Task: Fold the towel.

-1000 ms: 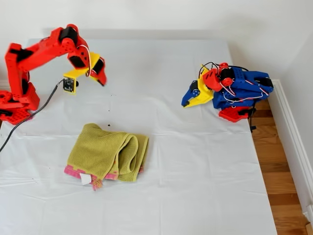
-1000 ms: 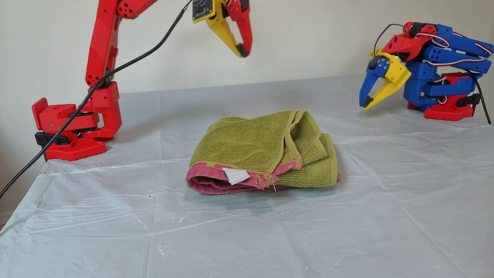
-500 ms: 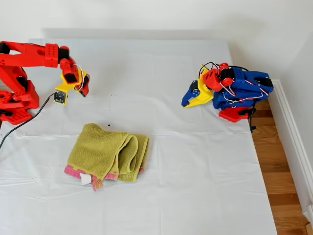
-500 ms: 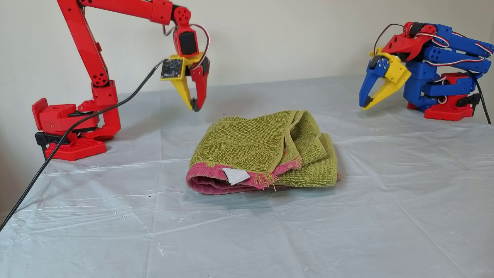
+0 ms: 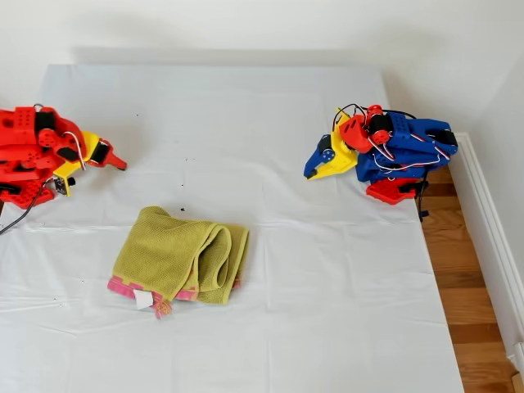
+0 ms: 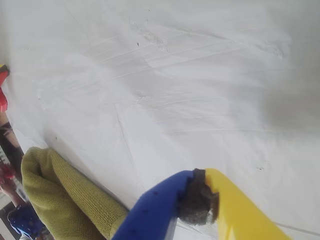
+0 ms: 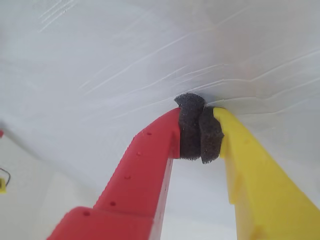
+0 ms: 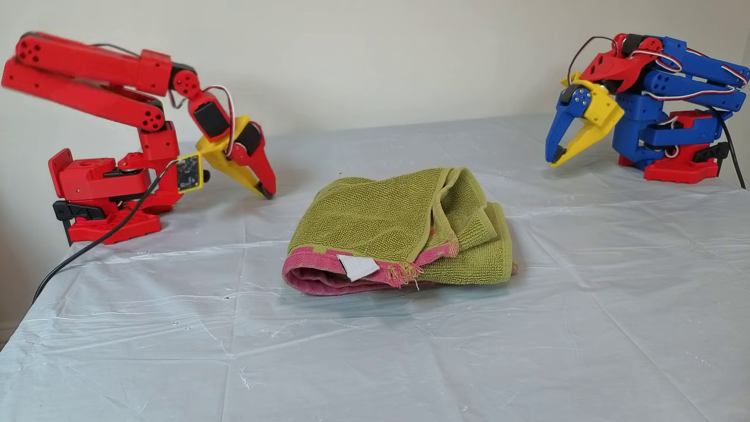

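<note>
Towel [image 5: 182, 260] sits folded in a compact bundle on the table [image 5: 327, 311], toward the exterior view's left and near the front edge. The pink hem [image 8: 328, 275] and a white tag [image 8: 357, 266] show on the front edge in the other view. The top layer is lumpy, with a rolled ridge on the other view's right side.

My first gripper [image 5: 309, 173] (blue/yellow) is parked by its base at the exterior view's right, well apart from the towel. Its jaws are closed with pads [image 6: 197, 202] touching and nothing between them. My second gripper [image 5: 121, 166] (red/yellow) is tucked low by its base at the exterior view's left, tip near the table. Its jaws are also closed on nothing, foam pads [image 7: 197, 127] pressed together.

My read: folding looks essentially done and both arms are in a rest pose. The step in hand is just settling and parking.

To do it well:
- Keep both jaws clear of the towel so no terry loops snag and the fold doesn't get dragged open.
- Keep the second tip off the tablecloth, which is thin and wrinkled and would bunch if scraped.
- If a tidy-up is wanted, press the raised ridge flat from above with closed jaws. Don't pinch it.
- Risk: the top layers sit loosely stacked, so a sideways nudge would likely unroll them.
</note>
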